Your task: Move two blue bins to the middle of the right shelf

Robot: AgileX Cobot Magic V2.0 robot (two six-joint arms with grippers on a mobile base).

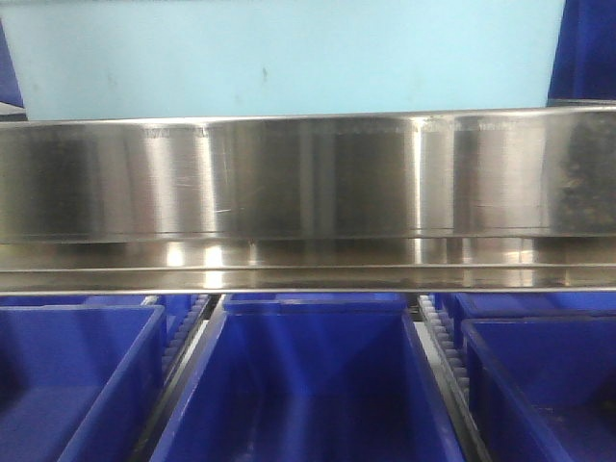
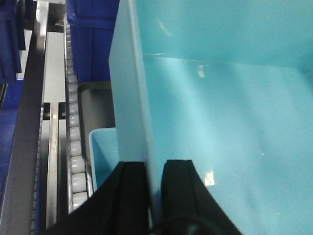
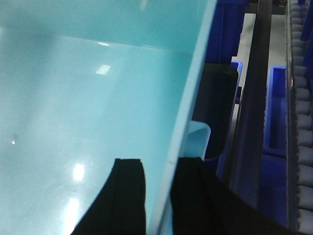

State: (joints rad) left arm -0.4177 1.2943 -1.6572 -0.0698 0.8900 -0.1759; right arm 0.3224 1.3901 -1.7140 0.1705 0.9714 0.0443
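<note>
A large light blue bin (image 1: 289,58) hangs above the steel shelf rail in the front view. In the left wrist view my left gripper (image 2: 154,164) is shut on that bin's (image 2: 220,98) left wall, one black finger outside and one inside. My right gripper (image 3: 161,160) is shut on the right wall of the same bin (image 3: 88,88) in the same way. A second light blue rim (image 2: 100,152) shows just under the held wall, and again in the right wrist view (image 3: 198,142). I cannot tell whether it is a separate bin.
A wide brushed-steel shelf rail (image 1: 308,178) crosses the front view. Beneath it stand three dark blue bins (image 1: 308,385) (image 1: 67,375) (image 1: 549,385) with roller tracks (image 1: 438,337) between them. Rollers (image 2: 76,147) and a dark blue bin (image 2: 90,39) lie left; another roller track (image 3: 303,122) lies right.
</note>
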